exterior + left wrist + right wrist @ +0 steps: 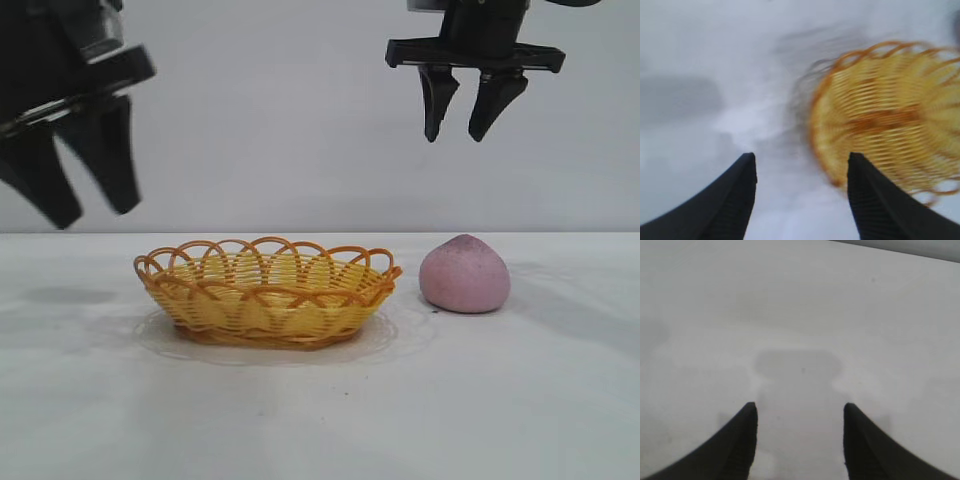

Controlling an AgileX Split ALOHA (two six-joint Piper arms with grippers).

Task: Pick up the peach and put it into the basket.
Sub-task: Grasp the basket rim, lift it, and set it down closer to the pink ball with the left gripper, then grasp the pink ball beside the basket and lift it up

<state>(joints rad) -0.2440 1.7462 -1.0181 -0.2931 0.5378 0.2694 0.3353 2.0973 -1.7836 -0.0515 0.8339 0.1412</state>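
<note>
The pink-mauve peach (464,275) sits on the white table, just right of the basket (266,291), a shallow yellow woven oval with an orange looped rim. The basket holds nothing I can see. My right gripper (455,135) hangs open and empty high above the peach; its wrist view shows only bare table between the fingers (799,406). My left gripper (95,215) is open and empty, raised above the table left of the basket. In the left wrist view (801,156) the basket (890,112) lies beyond one fingertip. The peach is out of both wrist views.
The white table (320,420) stretches in front of and around both objects, with a pale wall behind. The right gripper's shadow (797,365) falls on the table under it.
</note>
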